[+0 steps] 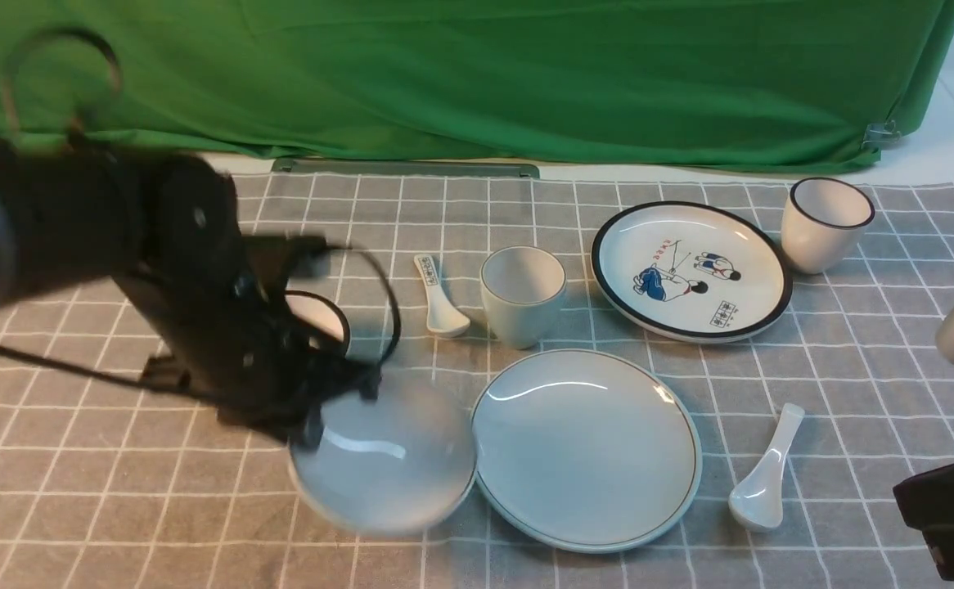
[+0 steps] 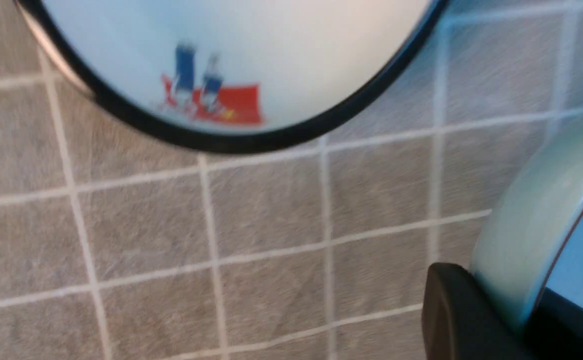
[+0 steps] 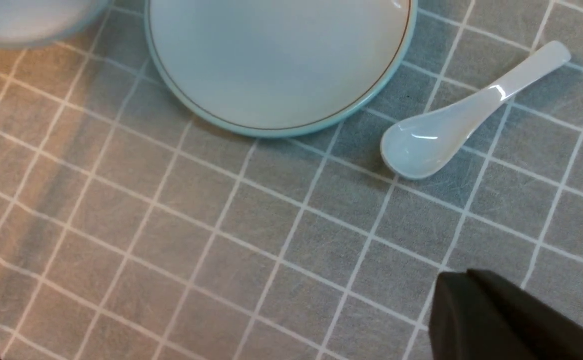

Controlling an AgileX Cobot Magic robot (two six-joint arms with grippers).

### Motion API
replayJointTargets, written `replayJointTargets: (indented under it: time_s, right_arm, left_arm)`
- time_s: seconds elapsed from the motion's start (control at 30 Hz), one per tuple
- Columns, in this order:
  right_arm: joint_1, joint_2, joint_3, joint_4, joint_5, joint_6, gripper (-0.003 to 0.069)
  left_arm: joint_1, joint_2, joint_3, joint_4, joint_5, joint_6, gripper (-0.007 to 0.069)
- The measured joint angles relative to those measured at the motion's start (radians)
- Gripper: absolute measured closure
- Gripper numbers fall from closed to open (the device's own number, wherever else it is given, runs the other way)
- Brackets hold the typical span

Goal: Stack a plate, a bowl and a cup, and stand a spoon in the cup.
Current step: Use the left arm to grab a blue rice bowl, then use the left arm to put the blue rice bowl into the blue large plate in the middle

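Observed: the left fingers (image 2: 464, 320) are clamped on the rim of the bowl (image 1: 383, 458), on the side away from the plate (image 1: 587, 446). The bowl sits just beside the plate, on the robot's left of it. Their near rims come close together, and the right wrist view shows a narrow strip of cloth between them. The bowl is blurred in the front view and appears tipped, so I cannot tell whether its base is clear of the surface (image 1: 117, 507). Finding: the coming move turns on one relation. The plate lies directly to the right of the held bowl, at much the same depth on the surface. In my judgement the bowl needs a lift and a short sideways carry to the right until it is centred over the plate. The left arm is plainly the nearer one. The right fingers (image 3: 496, 325) are together and hold nothing, raised at the right edge near the spoon (image 1: 763, 483), whose handle points away from the robot and slightly right. The cup (image 1: 522, 294) stands upright behind the plate, untouched. Risk noted: a one-sided rim grip may let the bowl swing.
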Motion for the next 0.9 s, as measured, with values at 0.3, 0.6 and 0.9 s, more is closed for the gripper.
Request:
replayJointTargets:
  time_s: [0.3,0.6,0.9]
  right_arm:
    - [0.000,0.000,0.000,-0.032,-0.018,0.000,0.0637]
    - [0.000,0.000,0.000,-0.039,-0.021,0.001,0.0629]
    - [0.000,0.000,0.000,-0.045,-0.021,0.001,0.0621]
  left_arm:
    - [-0.166,0.072,-0.190,-0.153,-0.138,0.051,0.0602]
    - [-0.215,0.355,-0.296,-0.170,-0.168,0.054,0.0601]
    - [-0.215,0.402,-0.301,-0.157,-0.134,0.054,0.0601]
